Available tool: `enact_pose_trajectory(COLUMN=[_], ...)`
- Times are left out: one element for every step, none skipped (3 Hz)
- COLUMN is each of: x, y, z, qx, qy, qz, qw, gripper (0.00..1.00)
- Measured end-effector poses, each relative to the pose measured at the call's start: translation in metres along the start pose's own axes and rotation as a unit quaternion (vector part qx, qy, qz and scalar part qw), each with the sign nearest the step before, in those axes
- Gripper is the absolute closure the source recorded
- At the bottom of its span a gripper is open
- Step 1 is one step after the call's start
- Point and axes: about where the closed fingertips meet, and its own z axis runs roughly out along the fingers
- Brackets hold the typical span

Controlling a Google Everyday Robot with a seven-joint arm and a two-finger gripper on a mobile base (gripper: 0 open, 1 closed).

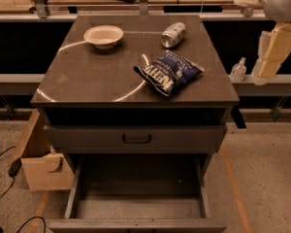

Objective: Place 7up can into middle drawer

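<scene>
The 7up can (173, 34) lies on its side at the back right of the dark cabinet top (97, 76), one shiny round end facing the camera. The middle drawer (138, 208) is pulled open at the bottom of the cabinet, and its grey floor is bare. My gripper (263, 67) hangs at the end of the cream arm at the right edge of the view. It is off the cabinet's right side, higher than the top, well right of the can and apart from it.
A dark blue crisp bag (168, 72) lies in front of the can. A white bowl (103, 35) stands at the back left. A closed drawer with a black loop handle (137, 139) is above the open one. A cardboard box (39, 161) stands left of the cabinet, and a small clear bottle (238, 69) stands to its right.
</scene>
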Motion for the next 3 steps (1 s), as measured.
enact_pose_trajectory(x=[-0.003, -0.003, 0.014], y=[-0.053, -0.053, -0.073], z=[0.008, 0.008, 0.027], qx=[0.035, 0.035, 0.051], qy=[0.028, 0.028, 0.031], qz=[-0.065, -0.065, -0.078], qw=[0.9968, 0.9969, 0.9952], gripper=[0.00, 0.00, 0.00])
